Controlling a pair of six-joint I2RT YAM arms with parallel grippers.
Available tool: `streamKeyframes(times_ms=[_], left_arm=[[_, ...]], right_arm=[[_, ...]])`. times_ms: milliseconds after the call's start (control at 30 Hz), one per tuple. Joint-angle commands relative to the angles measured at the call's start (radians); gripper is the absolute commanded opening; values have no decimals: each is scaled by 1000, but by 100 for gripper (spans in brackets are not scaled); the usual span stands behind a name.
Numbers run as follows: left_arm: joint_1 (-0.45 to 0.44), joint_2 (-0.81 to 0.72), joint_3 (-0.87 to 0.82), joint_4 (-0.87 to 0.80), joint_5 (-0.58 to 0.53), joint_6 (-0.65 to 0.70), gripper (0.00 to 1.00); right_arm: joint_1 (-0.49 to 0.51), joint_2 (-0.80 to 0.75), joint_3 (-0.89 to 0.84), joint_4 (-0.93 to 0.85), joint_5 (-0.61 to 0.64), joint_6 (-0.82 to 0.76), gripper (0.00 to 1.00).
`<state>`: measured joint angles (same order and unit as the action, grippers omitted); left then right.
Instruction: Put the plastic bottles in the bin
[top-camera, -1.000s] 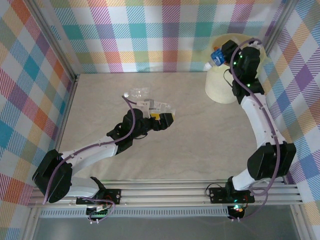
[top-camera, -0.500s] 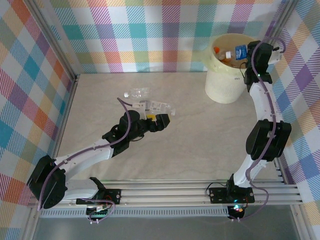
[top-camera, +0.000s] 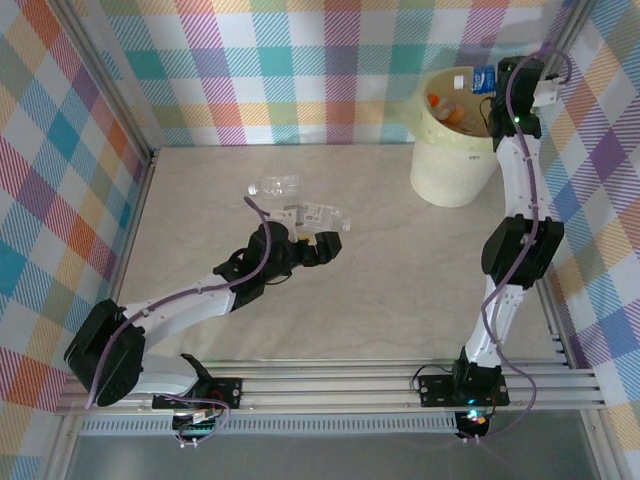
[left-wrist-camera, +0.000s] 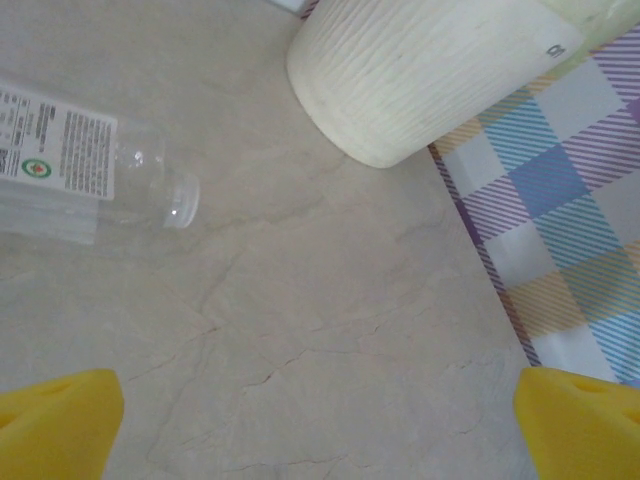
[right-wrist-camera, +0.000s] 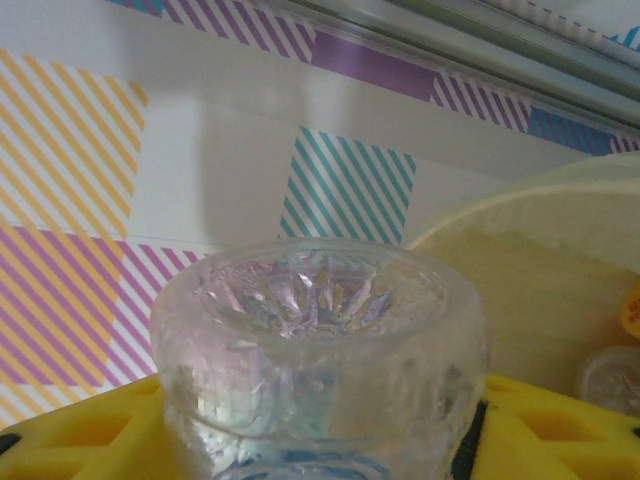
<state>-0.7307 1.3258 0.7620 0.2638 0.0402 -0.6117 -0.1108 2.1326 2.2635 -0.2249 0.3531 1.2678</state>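
The bin (top-camera: 450, 165) stands at the back right, with several plastic bottles inside, one of them orange (top-camera: 446, 112). My right gripper (top-camera: 497, 78) hangs over its far rim, shut on a blue-labelled plastic bottle (top-camera: 483, 77). In the right wrist view that bottle's clear base (right-wrist-camera: 320, 330) sits between the yellow fingers (right-wrist-camera: 80, 430). My left gripper (top-camera: 322, 241) is open above the table, close to a white-labelled bottle (top-camera: 318, 213). The left wrist view has that bottle (left-wrist-camera: 95, 160) at the upper left, ahead of the left gripper (left-wrist-camera: 320, 440). Another clear bottle (top-camera: 272, 185) lies further back.
Plaid walls (top-camera: 300, 70) close in the table on three sides, and a metal rail (top-camera: 330, 390) runs along the near edge. The bin's ribbed side (left-wrist-camera: 420, 70) and the right wall (left-wrist-camera: 570, 200) are in the left wrist view.
My right arm has swung the blue-labelled bottle from the bin's left rim to over its far right side. The left gripper has shifted slightly near the white-labelled bottle.
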Motion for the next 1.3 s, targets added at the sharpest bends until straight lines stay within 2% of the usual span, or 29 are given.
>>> streamKeyframes(times_ms=[0, 100, 400, 567, 733, 867, 1067, 1267], left_arm=[[5, 19, 36, 39, 3, -34, 100], [4, 28, 35, 42, -1, -46, 100], [4, -2, 8, 3, -46, -54, 100], [3, 19, 32, -14, -50, -59, 100], [5, 44, 50, -39, -48, -62, 100], [5, 58, 61, -70, -64, -66, 100], [4, 65, 83, -120, -112, -53, 100], [14, 99, 152, -208, -196, -33, 100]], right_arm=[[14, 72, 166, -121, 28, -38, 65], [18, 118, 234, -153, 33, -44, 70], [20, 120, 243, -190, 26, -123, 89], [28, 92, 230, -201, 30, -208, 93], [44, 51, 207, -227, 103, -304, 99], [44, -7, 138, -221, 103, -369, 100], [44, -109, 3, -166, 20, -487, 100], [55, -228, -120, -114, -154, -655, 100]])
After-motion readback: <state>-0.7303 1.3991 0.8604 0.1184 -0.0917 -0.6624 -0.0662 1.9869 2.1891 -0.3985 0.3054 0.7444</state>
